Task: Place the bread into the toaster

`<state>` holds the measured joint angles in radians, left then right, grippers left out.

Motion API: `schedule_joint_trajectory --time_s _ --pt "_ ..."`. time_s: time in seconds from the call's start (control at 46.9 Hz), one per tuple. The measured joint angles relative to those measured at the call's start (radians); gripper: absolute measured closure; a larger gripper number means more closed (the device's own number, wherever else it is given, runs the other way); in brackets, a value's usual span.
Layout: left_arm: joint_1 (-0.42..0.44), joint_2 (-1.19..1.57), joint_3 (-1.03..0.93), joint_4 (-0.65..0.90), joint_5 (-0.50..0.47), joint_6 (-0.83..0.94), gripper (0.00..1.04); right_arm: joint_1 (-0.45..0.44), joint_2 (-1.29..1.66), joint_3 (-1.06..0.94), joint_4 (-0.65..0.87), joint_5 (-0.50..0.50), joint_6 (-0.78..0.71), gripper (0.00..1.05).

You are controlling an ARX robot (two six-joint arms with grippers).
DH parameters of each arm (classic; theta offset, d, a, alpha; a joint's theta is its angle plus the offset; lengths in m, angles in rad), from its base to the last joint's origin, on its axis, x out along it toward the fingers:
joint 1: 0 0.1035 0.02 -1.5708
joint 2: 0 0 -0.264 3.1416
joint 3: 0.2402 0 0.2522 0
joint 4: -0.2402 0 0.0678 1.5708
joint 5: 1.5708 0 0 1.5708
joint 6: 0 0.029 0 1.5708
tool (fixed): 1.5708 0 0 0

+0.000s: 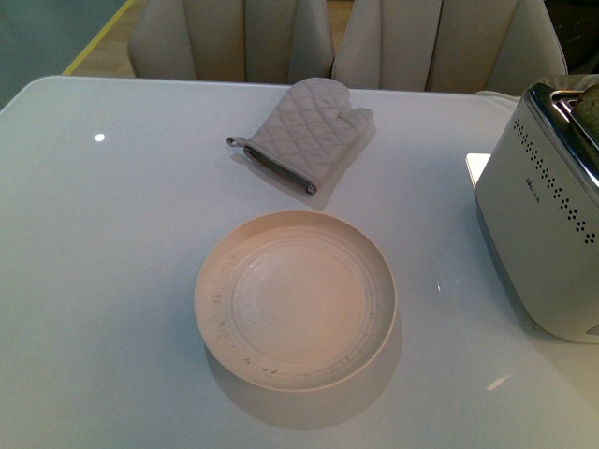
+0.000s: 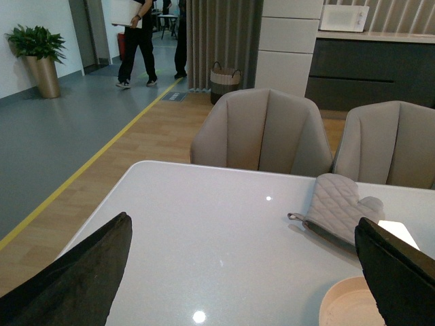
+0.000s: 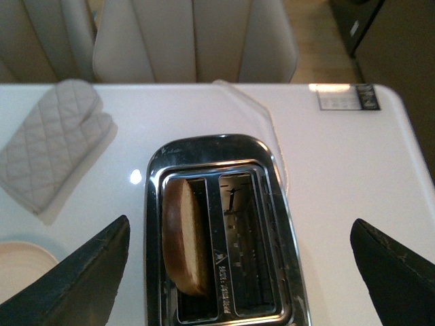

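The white toaster (image 1: 547, 220) with a chrome top stands at the table's right edge in the front view. The bread (image 3: 182, 234) stands on edge in one slot of the toaster (image 3: 221, 153) in the right wrist view; its top also pokes out in the front view (image 1: 588, 101). My right gripper (image 3: 241, 278) is open and empty, above the toaster with its fingers (image 3: 391, 268) well apart on either side. My left gripper (image 2: 245, 272) is open and empty over the table's left part. Neither arm shows in the front view.
An empty beige plate (image 1: 215, 299) lies in the middle of the white table (image 1: 103, 281). A grey quilted oven mitt (image 1: 304, 131) lies behind it. Beige chairs (image 1: 234, 37) stand at the far edge. A white power cord (image 3: 272, 139) lies behind the toaster.
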<state>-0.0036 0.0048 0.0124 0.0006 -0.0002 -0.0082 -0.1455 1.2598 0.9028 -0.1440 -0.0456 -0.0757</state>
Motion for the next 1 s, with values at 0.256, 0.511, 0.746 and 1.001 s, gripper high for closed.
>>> schedule_joint_trajectory --time_s 0.256,0.511,0.746,1.001 --pt "0.000 0.000 0.000 0.000 0.001 0.000 0.07 -0.039 -0.460 -0.393 0.439 -0.125 0.060 0.35" --pt "0.000 0.000 0.000 0.000 0.000 0.000 0.07 0.026 -0.579 -0.624 0.526 -0.069 0.064 0.81" --pt "0.000 0.000 0.000 0.000 0.000 0.000 0.07 0.134 -0.692 -0.734 0.535 0.034 0.068 1.03" --pt "0.000 0.000 0.000 0.000 0.000 0.000 0.07 0.141 -0.816 -0.816 0.494 0.045 0.068 1.03"
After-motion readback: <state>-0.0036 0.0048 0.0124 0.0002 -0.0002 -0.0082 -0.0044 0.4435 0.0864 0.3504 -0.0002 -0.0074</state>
